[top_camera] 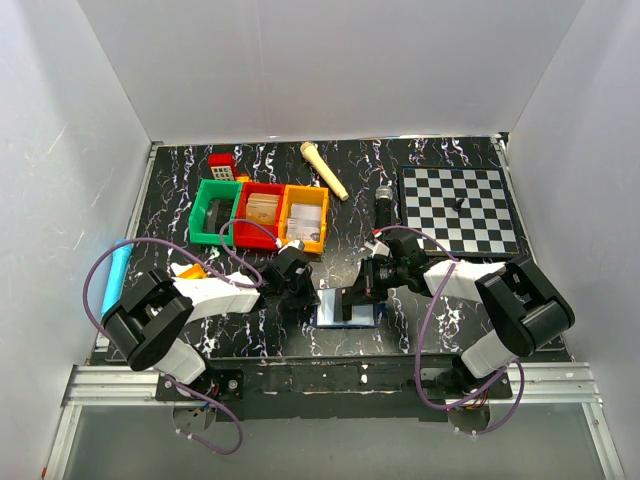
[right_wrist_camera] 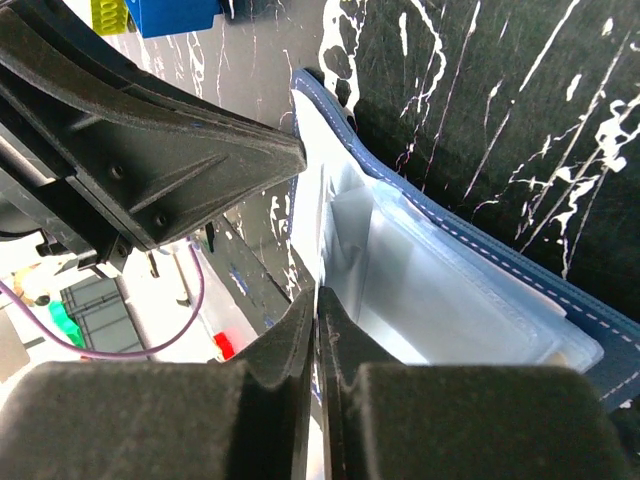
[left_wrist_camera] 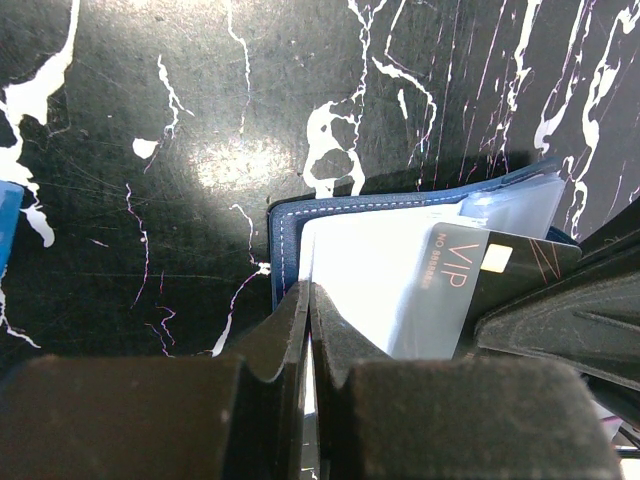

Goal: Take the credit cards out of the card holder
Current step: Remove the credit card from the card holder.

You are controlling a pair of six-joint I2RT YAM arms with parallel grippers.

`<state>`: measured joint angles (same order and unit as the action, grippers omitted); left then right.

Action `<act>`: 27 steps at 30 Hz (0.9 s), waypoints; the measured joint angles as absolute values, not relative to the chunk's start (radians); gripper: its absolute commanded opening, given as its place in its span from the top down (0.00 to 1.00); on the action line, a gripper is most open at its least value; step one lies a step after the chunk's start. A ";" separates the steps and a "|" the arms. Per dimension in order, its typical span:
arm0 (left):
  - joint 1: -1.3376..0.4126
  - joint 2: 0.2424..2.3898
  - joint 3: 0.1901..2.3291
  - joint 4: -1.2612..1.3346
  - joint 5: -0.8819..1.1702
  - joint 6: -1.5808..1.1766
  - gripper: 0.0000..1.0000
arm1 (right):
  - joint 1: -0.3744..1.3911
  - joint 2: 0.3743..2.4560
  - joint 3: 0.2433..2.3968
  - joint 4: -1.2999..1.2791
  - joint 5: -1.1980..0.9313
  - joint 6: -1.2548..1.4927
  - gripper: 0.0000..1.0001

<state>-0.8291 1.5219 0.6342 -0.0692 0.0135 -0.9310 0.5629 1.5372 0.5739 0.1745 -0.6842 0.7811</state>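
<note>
The card holder (top_camera: pixel 350 308) lies open on the black marbled table (top_camera: pixel 180 170), at 6 o'clock near the front edge, between the two grippers. The left gripper (top_camera: pixel 303 284) reaches it from 9 o'clock and the right gripper (top_camera: pixel 364 288) from 3 o'clock.

In the left wrist view, the left gripper (left_wrist_camera: pixel 308 315) is clenched, its fingertips pressed together over the edge of the card holder (left_wrist_camera: pixel 285 225), where a white surface shows inside the stitched blue border. A black card (left_wrist_camera: pixel 490 275) printed "VIP" sticks out of the holder toward 3 o'clock, tilted, with a dark finger of the other arm just beside it.

In the right wrist view, the right gripper (right_wrist_camera: pixel 318 312) is also clenched, pinching the pale inner layer of the card holder (right_wrist_camera: pixel 480 240) at its edge. Clear plastic sleeves spread toward 4 o'clock inside the blue cover. A blue block (right_wrist_camera: pixel 175 15) sits at 11 o'clock on the table.

From above, a green bin (top_camera: pixel 218 210), a red bin (top_camera: pixel 258 213) and an orange bin (top_camera: pixel 305 215) stand in a row at 11 o'clock from the holder. A chessboard (top_camera: pixel 458 208) lies at 2 o'clock.
</note>
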 measured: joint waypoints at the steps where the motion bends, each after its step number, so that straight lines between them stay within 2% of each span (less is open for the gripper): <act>1: -0.829 1.523 0.635 -0.070 0.014 -0.930 1.00 | 0.563 1.537 0.574 0.173 -0.684 0.780 0.94; 4: -0.828 1.523 0.636 -0.071 0.015 -0.927 1.00 | 0.562 1.537 0.574 0.172 -0.684 0.780 0.99; 27: -0.828 1.522 0.636 -0.071 0.015 -0.925 1.00 | 0.514 1.448 0.576 0.012 -0.673 0.710 0.99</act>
<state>-0.8284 1.5215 0.6361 -0.0711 0.0154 -0.9253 0.5140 1.4483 0.5762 0.0124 -0.6727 0.7101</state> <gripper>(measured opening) 0.008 0.030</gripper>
